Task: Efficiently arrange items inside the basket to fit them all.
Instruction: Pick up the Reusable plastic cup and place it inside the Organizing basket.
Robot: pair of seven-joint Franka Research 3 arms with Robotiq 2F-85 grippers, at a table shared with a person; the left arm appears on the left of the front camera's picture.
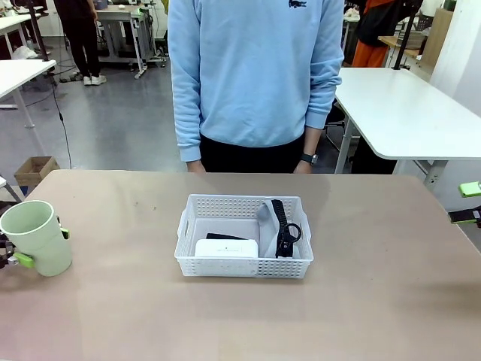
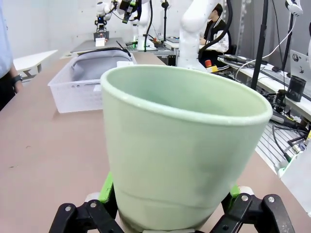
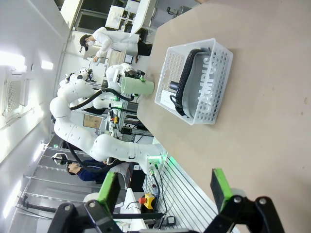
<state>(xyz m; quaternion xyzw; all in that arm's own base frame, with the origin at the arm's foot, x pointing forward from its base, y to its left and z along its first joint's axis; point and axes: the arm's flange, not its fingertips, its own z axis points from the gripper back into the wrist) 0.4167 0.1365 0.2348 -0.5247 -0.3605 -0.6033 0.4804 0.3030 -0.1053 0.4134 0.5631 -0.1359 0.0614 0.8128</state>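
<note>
The pale green cup (image 1: 36, 237) stands upright at the table's left edge. My left gripper (image 1: 43, 248) is shut on it low down, a green pad against each side. In the left wrist view the cup (image 2: 184, 145) rises between those pads (image 2: 106, 187). The white basket (image 1: 244, 267) sits mid-table. It holds the white power strip (image 1: 226, 247) at its near left, the black stapler (image 1: 225, 237) just behind that, and the grey pouch (image 1: 264, 213) with its black strap (image 1: 282, 226) on the right. My right gripper (image 3: 165, 187) hangs open and empty off the table's right edge (image 1: 466, 203).
A person in a light blue sweatshirt (image 1: 255, 68) stands at the far edge, hands (image 1: 304, 167) down at the table's rim. Bare tabletop (image 1: 120, 308) lies between the cup and the basket. The basket's near right part is taken up by the strap.
</note>
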